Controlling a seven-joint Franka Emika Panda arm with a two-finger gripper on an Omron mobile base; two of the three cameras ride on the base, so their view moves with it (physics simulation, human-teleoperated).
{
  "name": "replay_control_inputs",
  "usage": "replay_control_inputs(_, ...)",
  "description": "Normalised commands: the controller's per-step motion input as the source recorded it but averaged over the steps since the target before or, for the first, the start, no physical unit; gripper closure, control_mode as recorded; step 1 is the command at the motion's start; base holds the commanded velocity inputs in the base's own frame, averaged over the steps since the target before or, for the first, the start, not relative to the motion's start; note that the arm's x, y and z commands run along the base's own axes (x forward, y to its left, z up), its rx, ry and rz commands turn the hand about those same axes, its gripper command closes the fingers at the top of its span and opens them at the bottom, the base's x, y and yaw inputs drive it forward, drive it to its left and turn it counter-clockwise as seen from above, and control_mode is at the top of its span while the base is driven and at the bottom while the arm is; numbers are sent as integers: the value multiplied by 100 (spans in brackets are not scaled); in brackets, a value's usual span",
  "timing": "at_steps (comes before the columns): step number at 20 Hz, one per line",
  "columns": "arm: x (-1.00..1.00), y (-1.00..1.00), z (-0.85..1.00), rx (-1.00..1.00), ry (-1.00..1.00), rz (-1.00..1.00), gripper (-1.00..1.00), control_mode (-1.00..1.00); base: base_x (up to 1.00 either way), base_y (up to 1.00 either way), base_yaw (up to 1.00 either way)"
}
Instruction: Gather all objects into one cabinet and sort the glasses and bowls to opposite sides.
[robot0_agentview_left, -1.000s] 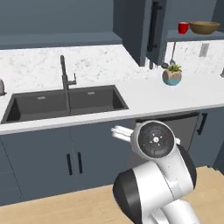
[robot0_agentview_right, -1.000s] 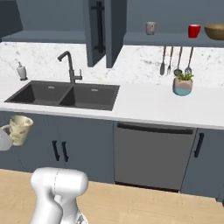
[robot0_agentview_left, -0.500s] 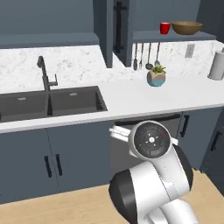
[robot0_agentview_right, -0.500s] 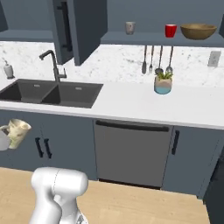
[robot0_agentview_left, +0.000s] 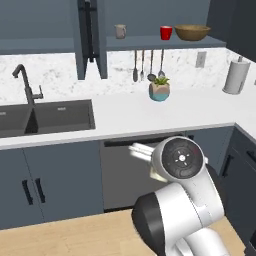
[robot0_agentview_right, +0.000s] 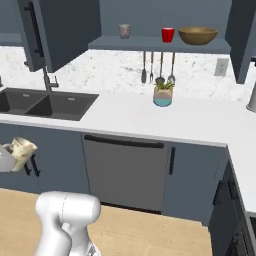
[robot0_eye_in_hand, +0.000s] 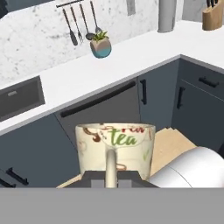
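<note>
- The cream patterned mug (robot0_eye_in_hand: 115, 148) sits directly ahead of the hand camera, upright, rim up, its handle turned toward the camera; "tea" is printed in green on the outside below the rim.
- In the right base view the same mug (robot0_agentview_right: 21, 151) hangs at the left edge, low in front of the base cabinets, tilted somewhat.
- The gripper (robot0_eye_in_hand: 111, 180) has its fingers pinched tight on the mug's handle.
- On the open wall cabinet (robot0_agentview_left: 165, 43) shelf stand the taupe mug (robot0_agentview_left: 120, 31), then the red cup (robot0_agentview_left: 166, 33), then the wooden bowl (robot0_agentview_left: 192, 32) at the right end.
- The cabinet door (robot0_agentview_left: 90, 37) stands swung open to the left of the shelf.
- Below the shelf, utensils (robot0_agentview_left: 148, 65) hang on the marble backsplash, and a small teal-and-peach planter (robot0_agentview_left: 159, 90) stands on the white counter (robot0_agentview_left: 125, 117).
- The sink (robot0_agentview_left: 45, 116) lies well to the left.
</note>
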Motion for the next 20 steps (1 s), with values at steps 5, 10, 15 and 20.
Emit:
replay_control_inputs(5,0,0,0,0,0,0,100,100,0,-62,0)
replay_control_inputs(10,0,0,0,0,0,0,100,100,0,-88,6)
replay_control_inputs(15,0,0,0,0,0,0,100,100,14,8,4)
replay_control_inputs(20,0,0,0,0,0,0,100,100,21,0,1)
